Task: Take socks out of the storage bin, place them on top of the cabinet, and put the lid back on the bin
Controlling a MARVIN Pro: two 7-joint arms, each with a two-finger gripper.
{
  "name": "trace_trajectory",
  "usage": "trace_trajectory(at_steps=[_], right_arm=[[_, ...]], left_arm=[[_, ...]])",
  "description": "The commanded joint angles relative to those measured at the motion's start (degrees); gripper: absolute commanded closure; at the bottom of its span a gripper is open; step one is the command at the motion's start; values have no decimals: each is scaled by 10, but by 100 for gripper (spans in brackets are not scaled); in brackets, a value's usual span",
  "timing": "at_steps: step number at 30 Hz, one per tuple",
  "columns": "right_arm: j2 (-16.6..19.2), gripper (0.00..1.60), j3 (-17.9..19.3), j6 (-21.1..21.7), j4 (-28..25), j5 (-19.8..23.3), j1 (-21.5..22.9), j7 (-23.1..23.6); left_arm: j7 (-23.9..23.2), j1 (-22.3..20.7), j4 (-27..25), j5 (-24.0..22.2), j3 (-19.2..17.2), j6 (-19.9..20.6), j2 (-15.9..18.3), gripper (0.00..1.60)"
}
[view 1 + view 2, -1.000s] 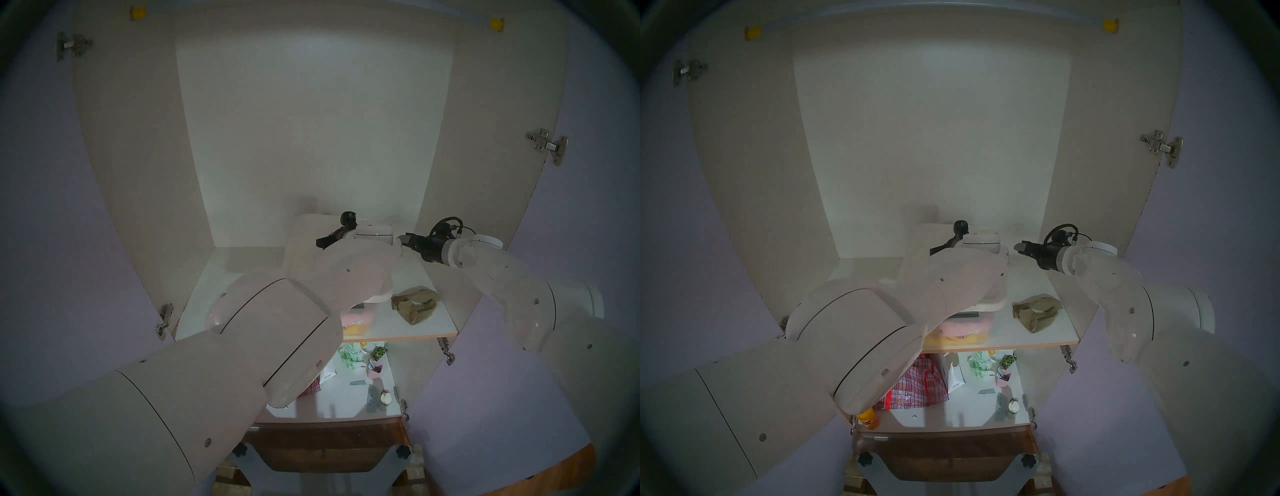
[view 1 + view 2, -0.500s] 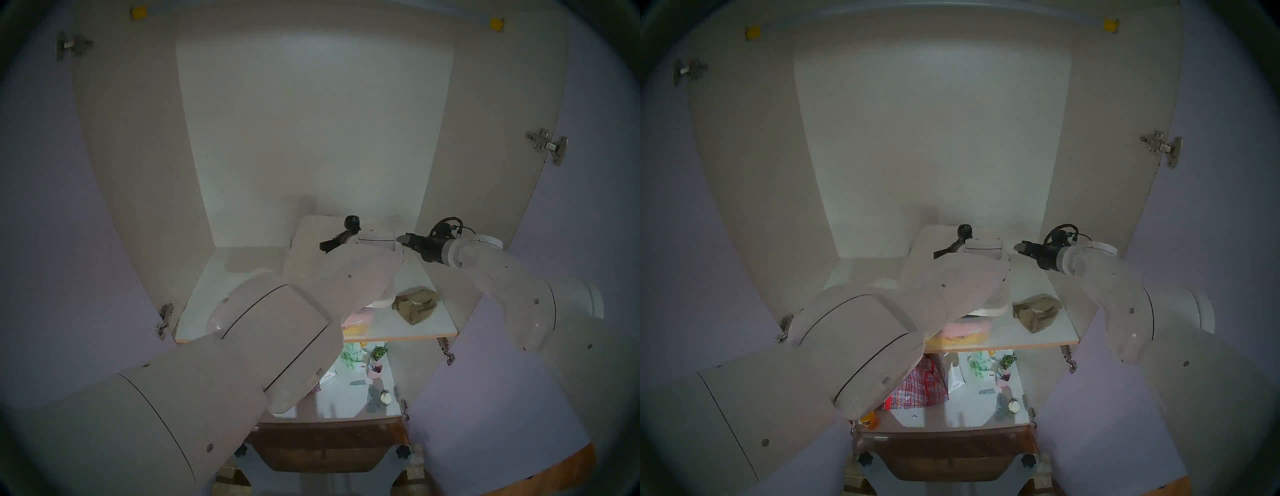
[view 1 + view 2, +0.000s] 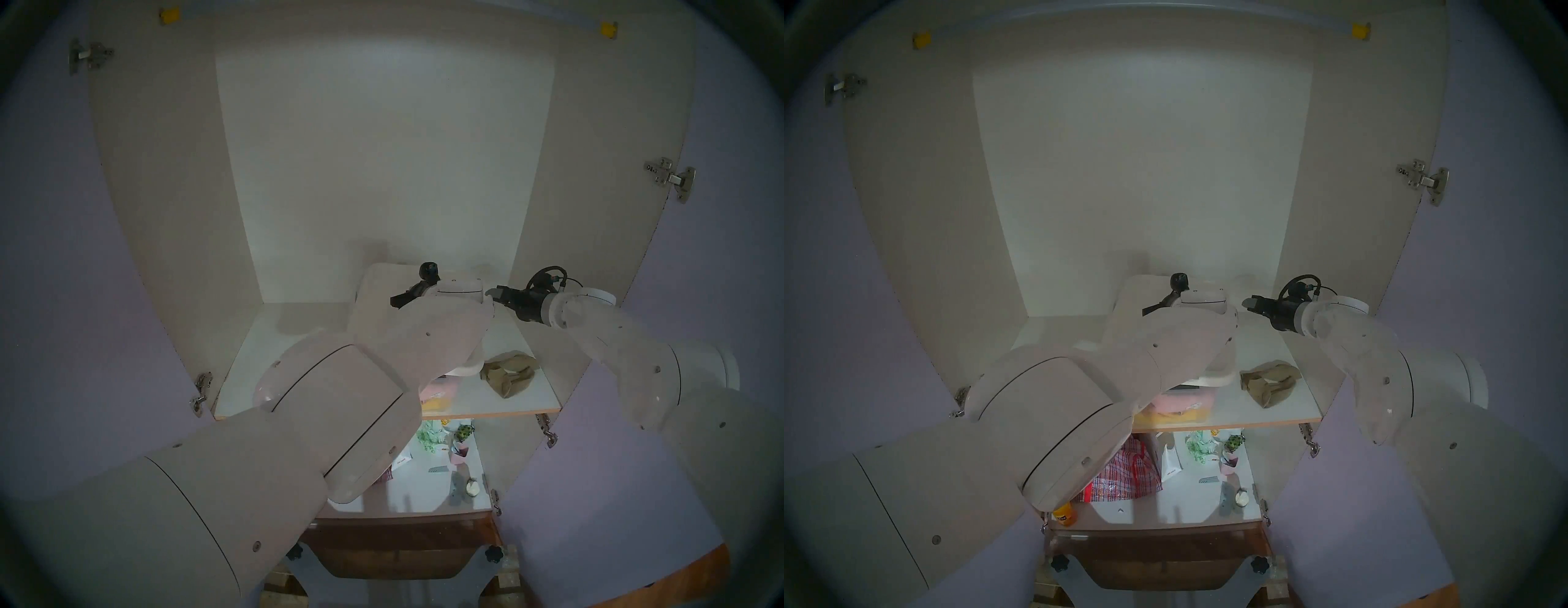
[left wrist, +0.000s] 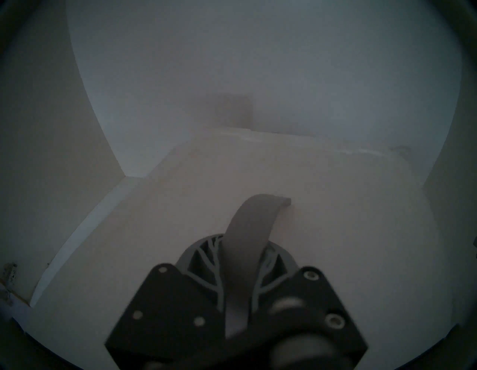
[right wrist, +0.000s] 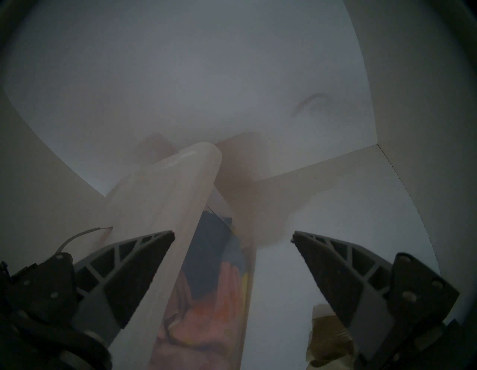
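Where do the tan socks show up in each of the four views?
Head stereo left: socks on the shelf, right of centre.
Head stereo right: socks, same spot.
Left wrist: not in view.
Right wrist: bottom right, behind a finger.
Shared landmark: the lid.

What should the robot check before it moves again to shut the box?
1. Socks out, on the cabinet shelf: ok.
2. Left pincer shut on the lid by its grey strap: ok.
3. Right pincer open and empty: ok.
4. Lid flat on the storage bin: not ok, it is tilted.
5. Lid corners lined up with the bin: cannot tell, the arm hides them.
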Motion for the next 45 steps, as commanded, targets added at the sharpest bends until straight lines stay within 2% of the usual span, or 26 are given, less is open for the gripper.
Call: trace_trajectory(at_steps=[1, 7, 16, 17, 18, 19, 25, 32, 35, 40, 45], right_arm=[[0, 0, 2, -2, -11, 2, 18, 4], [0, 0, 2, -2, -11, 2, 18, 4], [0, 0, 2, -2, -11, 2, 18, 4], [0, 0, 2, -2, -11, 2, 18, 4], [0, 0, 2, -2, -11, 2, 18, 4], [0, 0, 2, -2, -11, 2, 18, 4], [0, 0, 3, -1, -11, 2, 19, 5], [0, 0, 3, -1, -11, 2, 19, 5], [0, 0, 3, -1, -12, 2, 19, 5], [0, 0, 3, -1, -12, 2, 19, 6], [0, 0, 3, -1, -12, 2, 19, 6]], left_arm=[[14, -23, -2, 2, -3, -20, 5, 160], [22, -25, 3, -2, -9, -25, 11, 160], [14, -22, 5, 0, -7, -29, -3, 160], [13, -24, 5, 1, -4, -26, -5, 153], [13, -26, 4, 1, -4, -27, -7, 113], [10, -28, 3, 3, -2, -24, -7, 0], [4, -38, 1, 0, 2, -17, -7, 0], [-4, -57, 3, 12, 28, -2, -7, 0], [-14, -73, 5, 22, 49, 5, 12, 0], [-25, -85, 3, 25, 58, 6, 31, 0], [-72, -93, -7, 29, 72, 7, 82, 0]])
